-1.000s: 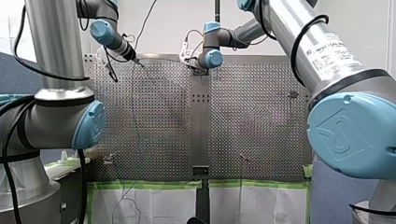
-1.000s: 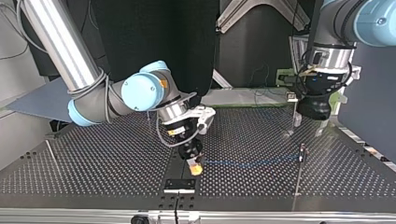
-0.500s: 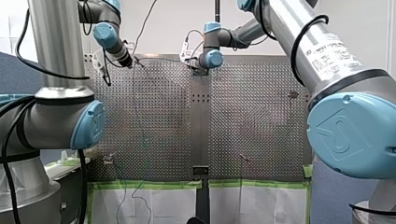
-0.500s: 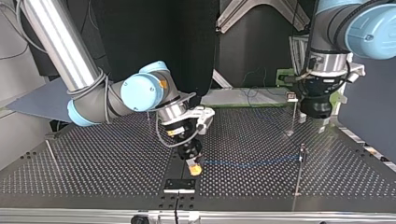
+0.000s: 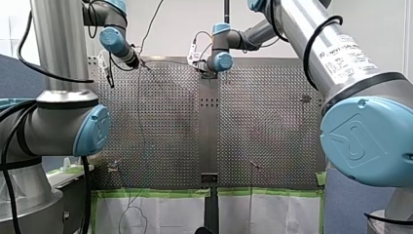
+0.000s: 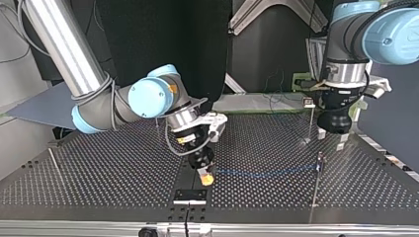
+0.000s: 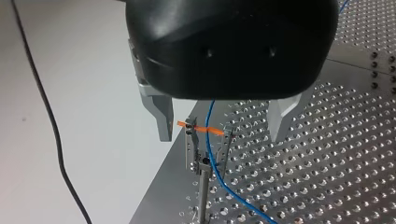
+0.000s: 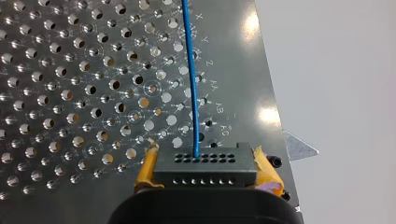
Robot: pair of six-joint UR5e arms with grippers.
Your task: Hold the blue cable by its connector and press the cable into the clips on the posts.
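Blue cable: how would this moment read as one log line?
right gripper: shut on connector | blue cable: between prongs of clip | left gripper: open, over clip

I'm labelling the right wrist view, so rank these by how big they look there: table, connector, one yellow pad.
1. Table, largest.
2. Connector, next, though it sits nearest the camera.
3. Yellow pad, smallest; only its edge shows.

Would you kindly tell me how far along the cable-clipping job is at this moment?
Done: my right end effector grips the connector, the blue cable running out of it. In hand: my left end effector, open, straddles a clip where the cable seems to lie between the prongs. Left: further clips; on the post beside that arm in the top view I can make out no cable.
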